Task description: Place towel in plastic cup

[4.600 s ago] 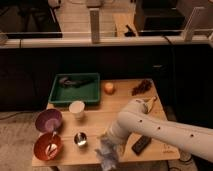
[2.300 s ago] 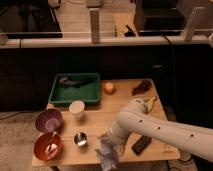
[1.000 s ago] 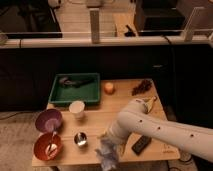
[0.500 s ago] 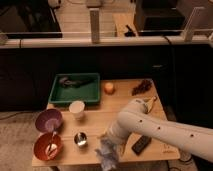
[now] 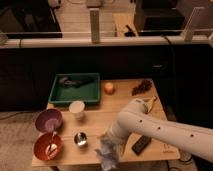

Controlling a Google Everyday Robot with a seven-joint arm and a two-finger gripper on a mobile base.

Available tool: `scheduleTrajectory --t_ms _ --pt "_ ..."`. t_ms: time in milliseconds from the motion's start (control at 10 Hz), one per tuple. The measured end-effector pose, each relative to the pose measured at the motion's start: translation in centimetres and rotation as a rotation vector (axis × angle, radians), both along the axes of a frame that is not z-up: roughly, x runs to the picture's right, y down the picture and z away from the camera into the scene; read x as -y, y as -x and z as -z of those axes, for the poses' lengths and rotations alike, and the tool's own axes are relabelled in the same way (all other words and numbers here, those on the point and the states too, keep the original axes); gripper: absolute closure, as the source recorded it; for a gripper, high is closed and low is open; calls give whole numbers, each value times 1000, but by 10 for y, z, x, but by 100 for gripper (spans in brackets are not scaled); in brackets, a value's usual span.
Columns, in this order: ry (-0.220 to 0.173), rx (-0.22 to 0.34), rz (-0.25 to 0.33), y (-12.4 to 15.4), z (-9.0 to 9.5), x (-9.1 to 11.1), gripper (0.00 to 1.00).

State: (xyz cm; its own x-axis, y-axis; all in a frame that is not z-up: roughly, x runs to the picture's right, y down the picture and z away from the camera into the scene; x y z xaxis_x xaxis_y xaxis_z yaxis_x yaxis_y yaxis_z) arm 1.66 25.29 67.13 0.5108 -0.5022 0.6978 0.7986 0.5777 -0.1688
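Observation:
The towel [image 5: 108, 155] is a crumpled grey-blue cloth at the table's front edge, right at the tip of my white arm. My gripper [image 5: 107, 142] is at that tip, directly over the towel and mostly hidden by it and by the arm. The plastic cup [image 5: 76, 110] is white, stands upright left of the table's middle, just in front of the green tray, and lies up and to the left of the gripper.
A green tray [image 5: 76, 89] holding a dark object stands at the back left. A purple bowl [image 5: 48, 120], a red bowl [image 5: 48, 146] and a small metal cup [image 5: 80, 139] stand at the front left. An orange fruit [image 5: 108, 88], grapes [image 5: 142, 87], a banana [image 5: 150, 102] and a black remote [image 5: 141, 144] lie to the right.

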Motion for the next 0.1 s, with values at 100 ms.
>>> scheduleTrajectory --t_ms 100 --pt "0 0 0 0 0 0 20"
